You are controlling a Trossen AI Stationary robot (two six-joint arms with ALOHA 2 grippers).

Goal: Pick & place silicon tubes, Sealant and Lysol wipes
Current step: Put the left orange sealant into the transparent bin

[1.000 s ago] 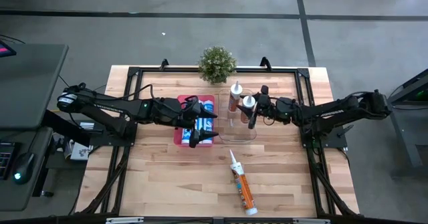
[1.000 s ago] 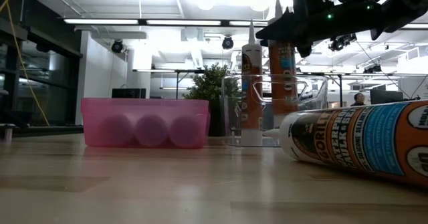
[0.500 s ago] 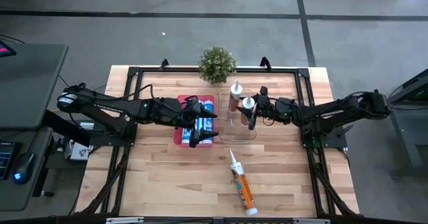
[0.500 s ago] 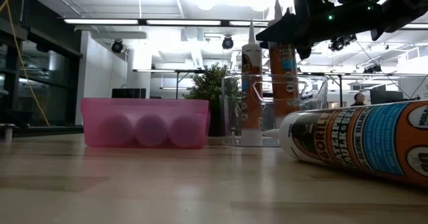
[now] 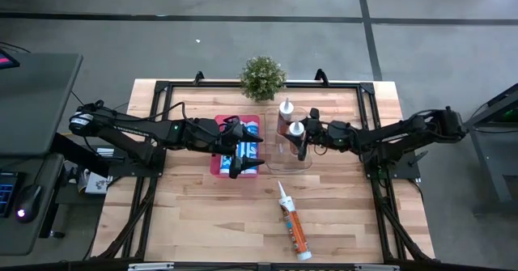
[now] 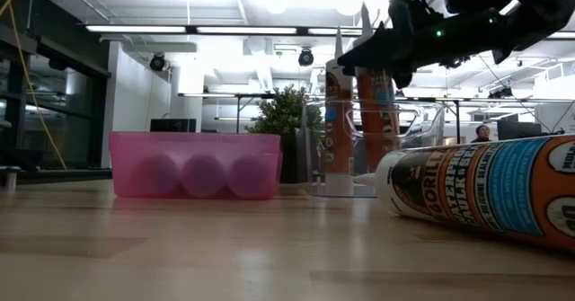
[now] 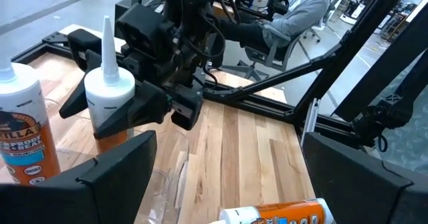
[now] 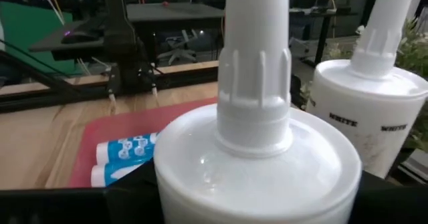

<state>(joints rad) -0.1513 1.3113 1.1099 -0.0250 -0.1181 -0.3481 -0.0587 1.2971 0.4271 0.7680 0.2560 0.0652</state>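
My right gripper (image 5: 301,138) is shut on a sealant tube (image 7: 107,97) with a white nozzle and an orange body. The tube is partly inside a clear container (image 5: 290,150). A second tube (image 5: 284,109) stands upright in that container. A third tube (image 5: 293,229) lies on its side on the table near the front. My left gripper (image 5: 249,151) is open and empty above a pink bin (image 5: 220,146), which holds blue-and-white Lysol wipes rolls (image 5: 248,137). My right gripper pinches the tube's upper end (image 7: 100,120), just below the white shoulder, between its two fingers. The fingers come level from the table's right. The tube (image 6: 375,112) is nearly upright, slightly tilted, its lower part inside the clear container (image 6: 314,148). I cannot tell whether it rests on the bottom.
A small potted plant (image 5: 262,78) stands at the far edge behind the container. A black frame (image 5: 162,93) runs round the table. There is bare wood in front of the bins on either side of the lying tube (image 6: 485,189).
My right gripper has moved a little toward the table's left and down, still shut on the tube. The tube has sunk deeper into the clear container, closer to the standing tube, and has tipped slightly.
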